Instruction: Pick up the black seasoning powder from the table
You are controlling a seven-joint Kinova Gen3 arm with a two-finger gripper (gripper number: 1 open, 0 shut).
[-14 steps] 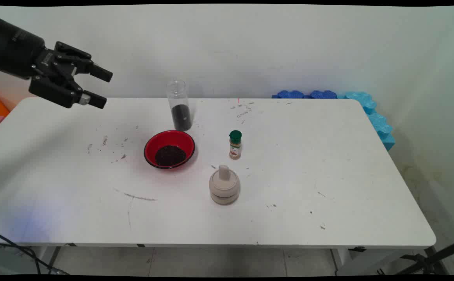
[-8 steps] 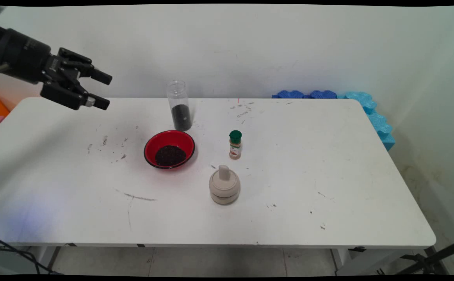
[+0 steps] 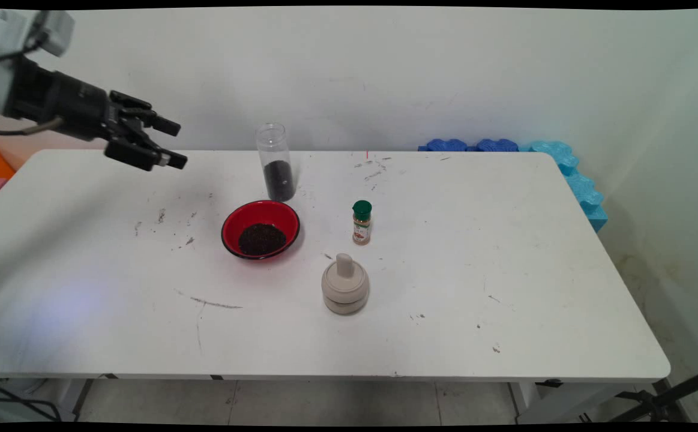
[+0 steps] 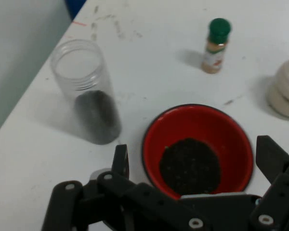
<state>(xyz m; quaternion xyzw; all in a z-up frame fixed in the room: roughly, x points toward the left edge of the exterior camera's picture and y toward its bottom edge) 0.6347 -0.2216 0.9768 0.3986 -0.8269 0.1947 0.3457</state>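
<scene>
My black gripper (image 3: 176, 143) hangs open and empty above the table's far left, pointing right toward a clear jar (image 3: 275, 162) partly filled with dark grains. In the hand view the open gripper (image 4: 195, 161) frames a red bowl (image 4: 201, 147) holding a dark heap, with the clear jar (image 4: 86, 91) to its left. The red bowl (image 3: 260, 229) sits in front of the jar in the main view. A small spice bottle with a green cap (image 3: 361, 222) stands right of the bowl, also seen as the spice bottle (image 4: 216, 45) in the hand view.
A beige lidded pot with a knob (image 3: 344, 284) stands near the table's middle, and shows as the beige pot (image 4: 286, 89) at the hand view's right edge. Blue foam pieces (image 3: 556, 165) line the far right corner. The white table (image 3: 505, 270) carries dark smudges.
The gripper has moved a little to the right and slightly down, toward the jar. Jar, bowl, bottle and pot have stayed put.
</scene>
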